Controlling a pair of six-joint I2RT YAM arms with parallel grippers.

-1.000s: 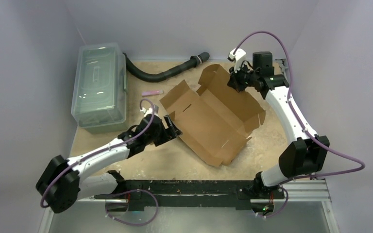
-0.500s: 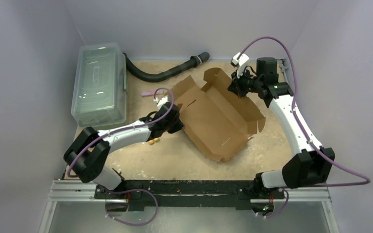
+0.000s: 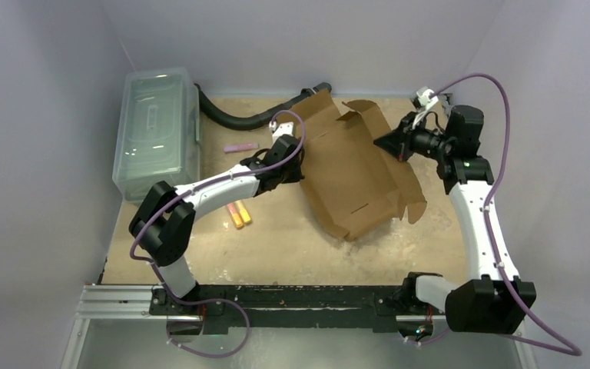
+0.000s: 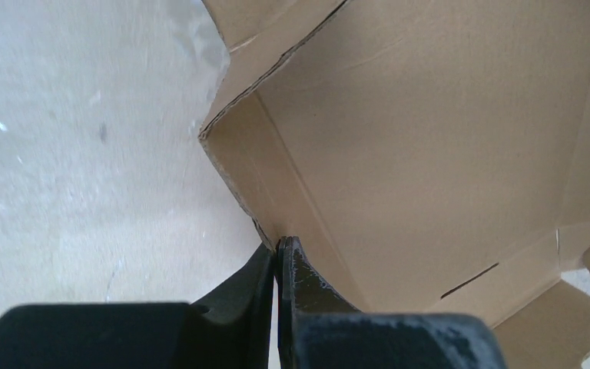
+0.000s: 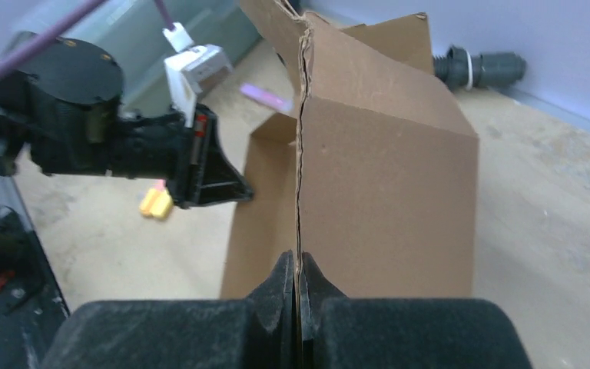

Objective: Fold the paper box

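Left fingers [image 4: 256, 283], right fingers [image 5: 280, 283], tight on opposite paper box [image 3: 353, 175] edges

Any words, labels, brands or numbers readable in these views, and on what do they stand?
No text can be read in any view.
paper box: plain brown cardboard, no print.
clear bin: a rectangular mark on the lid, too small to read.

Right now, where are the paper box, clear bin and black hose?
paper box [image 3: 353, 173], top external view, inner base panel.
clear bin [image 3: 156, 134], top external view, lid centre.
black hose [image 3: 236, 121], top external view, mid-length.
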